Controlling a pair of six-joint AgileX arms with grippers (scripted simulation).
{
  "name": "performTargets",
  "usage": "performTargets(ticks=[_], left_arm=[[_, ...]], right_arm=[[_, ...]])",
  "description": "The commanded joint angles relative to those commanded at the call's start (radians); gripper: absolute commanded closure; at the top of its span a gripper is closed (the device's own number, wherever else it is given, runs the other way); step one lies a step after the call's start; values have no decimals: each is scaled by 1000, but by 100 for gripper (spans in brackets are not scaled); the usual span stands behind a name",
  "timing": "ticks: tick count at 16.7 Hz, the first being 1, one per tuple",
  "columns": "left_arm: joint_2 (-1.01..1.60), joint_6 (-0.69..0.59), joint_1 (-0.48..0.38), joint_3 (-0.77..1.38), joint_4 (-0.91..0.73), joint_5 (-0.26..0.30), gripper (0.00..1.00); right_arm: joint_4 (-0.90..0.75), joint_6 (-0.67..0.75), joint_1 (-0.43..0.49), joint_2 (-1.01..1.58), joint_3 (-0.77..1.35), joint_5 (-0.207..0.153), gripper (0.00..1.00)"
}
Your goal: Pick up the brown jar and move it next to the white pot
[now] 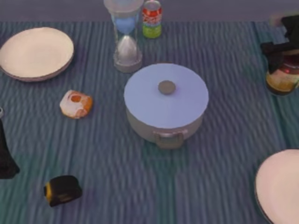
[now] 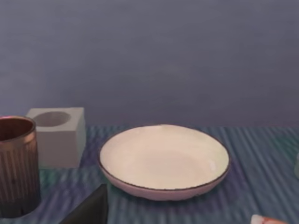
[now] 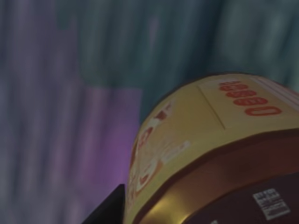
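Blue-green ribbed cloth covered the table [image 1: 224,154], and the white pot [image 1: 166,100] stood at its centre as the landmark for all positions.

Nearest the camera, a white plate [image 1: 280,186] lay to the near right of the pot, well apart from it. A black-and-yellow tape measure [image 1: 62,190] lay to the pot's near left. The left gripper [image 1: 7,158] was parked farther left still, at the table's edge; whether its fingers were spread or pressed together could not be told.

Level with the pot on its left lay a small orange-and-white packet [image 1: 76,103].

On the pot's right, well apart and by the table's edge, sat the brown jar [image 1: 282,79]. The right gripper [image 1: 280,49] was directly over the jar, at its lid. The right wrist view was filled by the jar's yellow label at very close range, with one dark fingertip [image 3: 108,207] beside it. Whether the fingers were pinching the jar, and whether it had left the cloth, could not be told.

Beyond the pot stood an hourglass [image 1: 125,39] just behind its rim and a red-and-green can [image 1: 152,17] farther back. A second white plate [image 1: 36,52] lay to the far left.

Judged from this layout, the approach was complete. The lift, if not yet begun, the carry toward the pot and the release beside it remained.
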Motion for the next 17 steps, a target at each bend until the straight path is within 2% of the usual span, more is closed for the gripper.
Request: performTargets(ticks=[10,17], left_arm=[[0,0,0,0,0,0,0],[0,0,0,0,0,0,0]], right_arm=[[-2,1,-2,-17,-15,-1,100],[-42,5,9,-354,-294,-4,100]])
